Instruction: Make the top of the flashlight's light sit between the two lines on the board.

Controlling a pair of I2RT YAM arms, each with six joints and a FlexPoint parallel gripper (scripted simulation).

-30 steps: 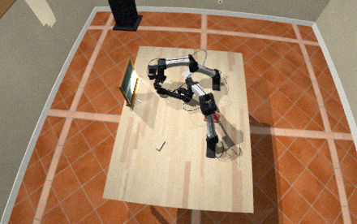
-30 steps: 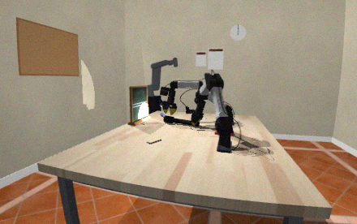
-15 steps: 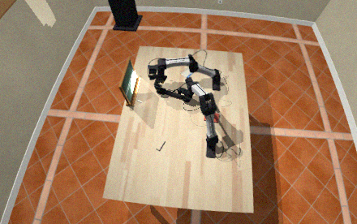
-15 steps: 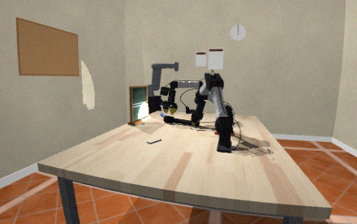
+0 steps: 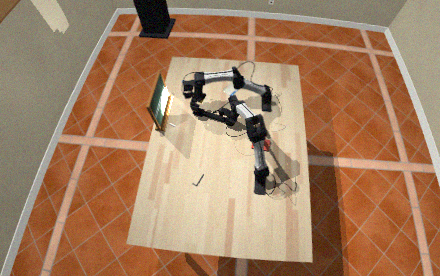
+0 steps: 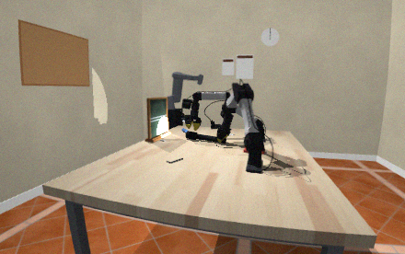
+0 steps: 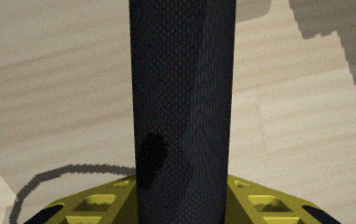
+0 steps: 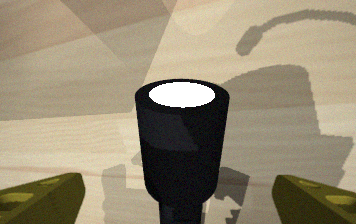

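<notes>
bench: pale wood (image 5: 225,215) (image 6: 202,184)
board: upright (image 5: 158,107) (image 6: 156,109), ten o'clock on the bench from above
flashlight: lens towards the board (image 5: 212,116) (image 6: 202,136) (image 7: 182,100) (image 8: 182,135)
left hand: closed around the flashlight's barrel (image 5: 231,118) (image 6: 222,139) (image 7: 182,202)
right hand: spread wide, gripping nothing (image 5: 196,100) (image 6: 192,125) (image 8: 179,185), by the flashlight's head
light: five o'clock on the board (image 6: 162,127) (its top, too blurred to judge)

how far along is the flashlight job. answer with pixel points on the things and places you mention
Done: the board (image 5: 156,111) (image 6: 157,109) stands, with light (image 6: 162,126) on it near the lines; whether its top sits in the gap, I can't tell.
In hand: the left hand (image 5: 231,118) (image 6: 222,139) (image 7: 181,183) grips the flashlight (image 5: 212,116) (image 6: 202,136) (image 7: 182,100) (image 8: 182,135); the right hand (image 5: 196,101) (image 6: 192,125) (image 8: 179,182) is open.
Left: confirm the aim, release the flashlight lying still.
</notes>
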